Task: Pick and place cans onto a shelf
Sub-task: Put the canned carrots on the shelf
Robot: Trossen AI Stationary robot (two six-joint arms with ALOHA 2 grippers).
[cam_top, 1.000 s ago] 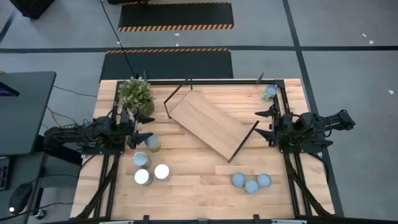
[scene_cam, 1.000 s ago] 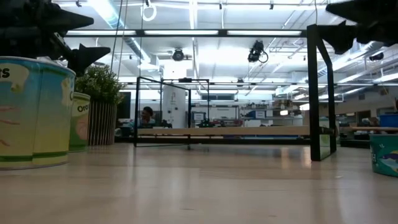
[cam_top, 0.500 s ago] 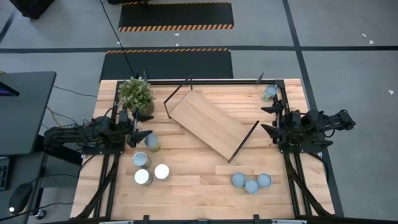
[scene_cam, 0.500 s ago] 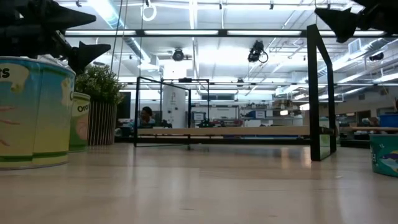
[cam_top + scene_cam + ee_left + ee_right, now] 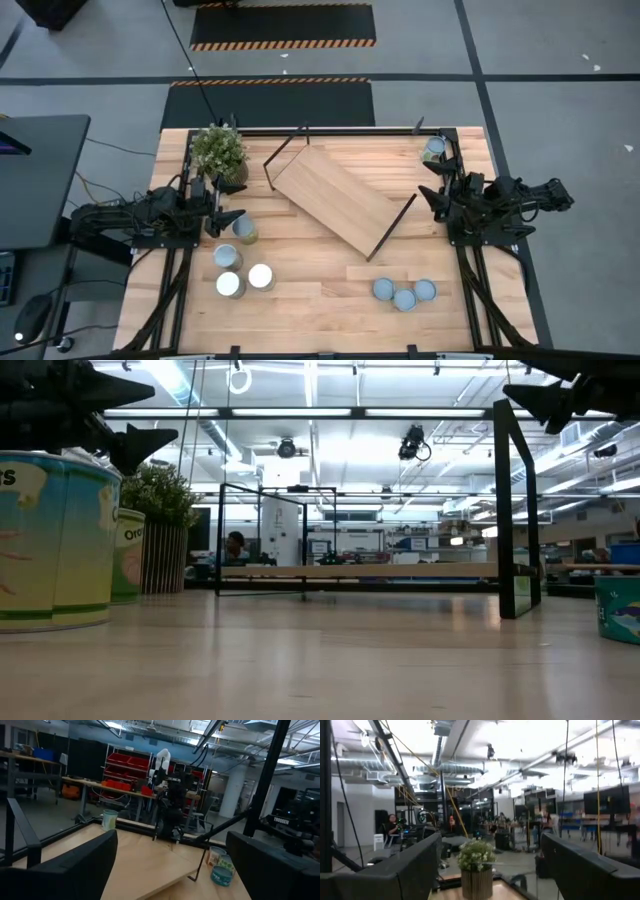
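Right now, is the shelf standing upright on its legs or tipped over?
Upright. In the low view the shelf has its board level above the tabletop, with the black frame legs vertical at both ends; from above it sits diagonally across the table.

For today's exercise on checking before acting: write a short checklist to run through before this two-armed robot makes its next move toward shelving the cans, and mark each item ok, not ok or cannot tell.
1. Left gripper open and empty: ok.
2. Right gripper open and empty: ok.
3. Long light-wood shelf with black metal legs free to receive cans: ok, its board is bare, though it sits diagonally.
4. A can within easy reach of the left gripper: ok, the silvery-topped can with greenish sides stands just beside it.
5. Leafy green potted plant out of the way: cannot tell, it stands close behind the left arm.
6. Can labels readable: cannot tell.
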